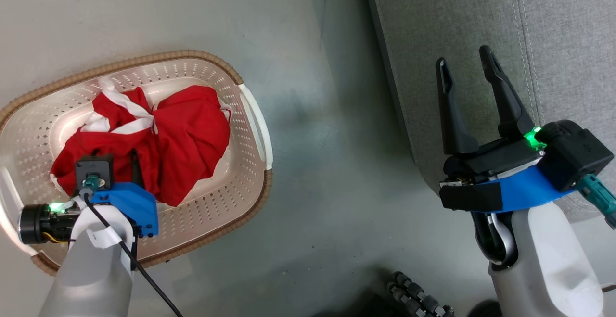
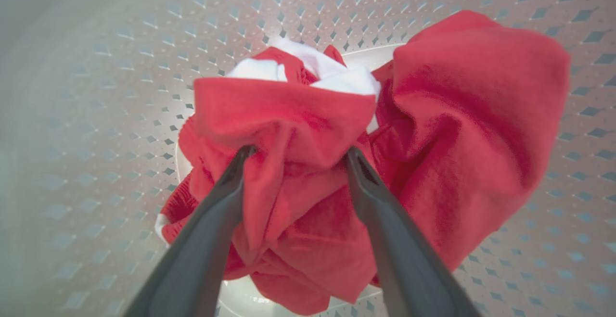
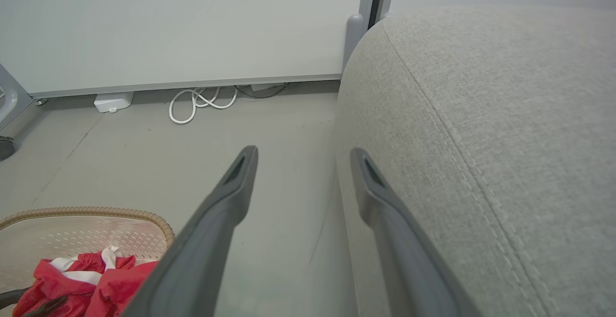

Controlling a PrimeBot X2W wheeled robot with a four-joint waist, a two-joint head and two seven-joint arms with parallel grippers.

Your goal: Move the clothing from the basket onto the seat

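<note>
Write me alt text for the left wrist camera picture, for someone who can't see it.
The left gripper, its two dark fingers open, straddles a fold of crumpled bright red fabric clothing with white trim, not yet closed on it. The clothing lies inside a cream-white perforated plastic basket.

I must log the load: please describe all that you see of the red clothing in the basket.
The clothing is bright red, soft fabric with white trim, crumpled into a heap on the floor of the basket. The open left pincer straddles a raised fold of it. How many garments there are, I cannot tell.
</note>
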